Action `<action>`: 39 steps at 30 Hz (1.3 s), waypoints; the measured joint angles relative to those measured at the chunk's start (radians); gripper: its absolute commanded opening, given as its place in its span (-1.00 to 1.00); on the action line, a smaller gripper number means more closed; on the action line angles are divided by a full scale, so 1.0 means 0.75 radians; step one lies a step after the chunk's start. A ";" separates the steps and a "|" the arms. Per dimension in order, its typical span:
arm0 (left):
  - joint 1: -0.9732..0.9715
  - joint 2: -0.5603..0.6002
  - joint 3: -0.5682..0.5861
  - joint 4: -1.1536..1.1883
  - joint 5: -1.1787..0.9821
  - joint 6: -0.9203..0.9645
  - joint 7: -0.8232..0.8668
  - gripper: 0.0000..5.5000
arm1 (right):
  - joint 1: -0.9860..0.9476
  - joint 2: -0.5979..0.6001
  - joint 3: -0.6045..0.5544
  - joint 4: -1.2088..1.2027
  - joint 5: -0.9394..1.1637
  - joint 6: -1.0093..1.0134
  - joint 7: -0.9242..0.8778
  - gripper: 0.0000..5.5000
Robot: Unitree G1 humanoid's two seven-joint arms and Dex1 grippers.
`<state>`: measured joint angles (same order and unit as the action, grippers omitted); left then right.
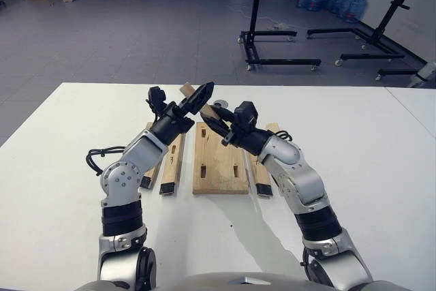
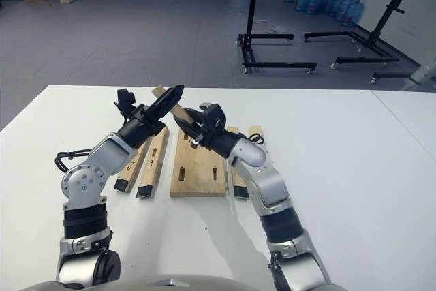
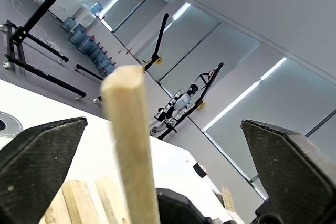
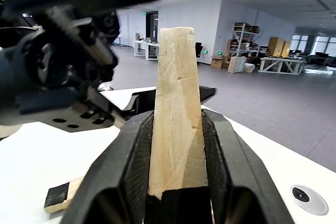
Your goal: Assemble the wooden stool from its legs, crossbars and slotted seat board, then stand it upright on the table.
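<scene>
One white surface; behind it, a grey hall floor with black wheeled frames and water bottles. The arms hide the far end of the slotted seat board, which lies flat with legs on both sides. Right gripper: jaws clamped on a wooden bar, raised over the board. Left gripper: jaws wide apart, bar between them.

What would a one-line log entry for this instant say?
right gripper: shut on pale wooden stick | left gripper: open around stick | slotted wooden seat board: flat on white table
</scene>
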<state>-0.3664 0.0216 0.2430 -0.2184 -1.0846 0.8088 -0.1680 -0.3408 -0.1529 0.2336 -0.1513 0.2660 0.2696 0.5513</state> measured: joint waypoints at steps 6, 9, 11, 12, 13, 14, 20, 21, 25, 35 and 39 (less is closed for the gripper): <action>-0.001 -0.005 0.004 0.000 -0.077 0.016 0.043 0.82 | 0.001 0.011 0.002 0.000 -0.015 0.000 -0.008 -0.53; -0.001 -0.005 -0.005 0.000 -0.102 0.025 0.067 0.65 | 0.001 0.014 0.002 0.000 -0.015 0.001 -0.016 -0.53; -0.001 -0.003 -0.015 0.000 -0.104 0.025 0.070 0.55 | 0.001 0.014 0.003 0.000 -0.015 0.002 -0.016 -0.53; -0.001 -0.003 -0.016 0.000 -0.105 0.025 0.073 0.49 | 0.003 0.015 0.005 -0.004 -0.015 0.003 -0.016 -0.53; -0.001 -0.002 -0.016 0.000 -0.107 0.025 0.079 0.43 | 0.005 0.015 0.005 -0.006 -0.015 0.003 -0.016 -0.53; -0.001 -0.001 -0.015 0.000 -0.111 0.025 0.082 0.39 | 0.006 0.016 0.006 -0.007 -0.015 0.003 -0.016 -0.53; -0.001 0.014 -0.002 0.000 -0.116 0.022 0.083 0.02 | 0.016 0.014 0.004 -0.011 -0.013 0.014 -0.015 -0.53; -0.001 0.018 -0.001 0.000 -0.116 0.022 0.084 -0.02 | 0.016 0.014 0.004 -0.013 -0.012 0.014 -0.014 -0.53; 0.000 0.022 -0.005 0.000 -0.113 0.021 0.084 -0.21 | 0.016 0.015 0.004 -0.020 -0.011 0.014 -0.013 -0.53; 0.004 0.044 -0.043 -0.001 -0.075 0.003 0.082 -0.74 | 0.019 0.016 0.004 -0.034 -0.011 0.016 -0.012 -0.53; 0.006 0.056 -0.053 -0.001 -0.044 -0.008 0.082 -0.86 | 0.020 0.016 0.006 -0.041 -0.012 0.017 -0.013 -0.53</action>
<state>-0.3617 0.0634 0.2033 -0.2188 -1.1176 0.8029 -0.1068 -0.3255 -0.1410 0.2382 -0.1819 0.2568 0.2825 0.5412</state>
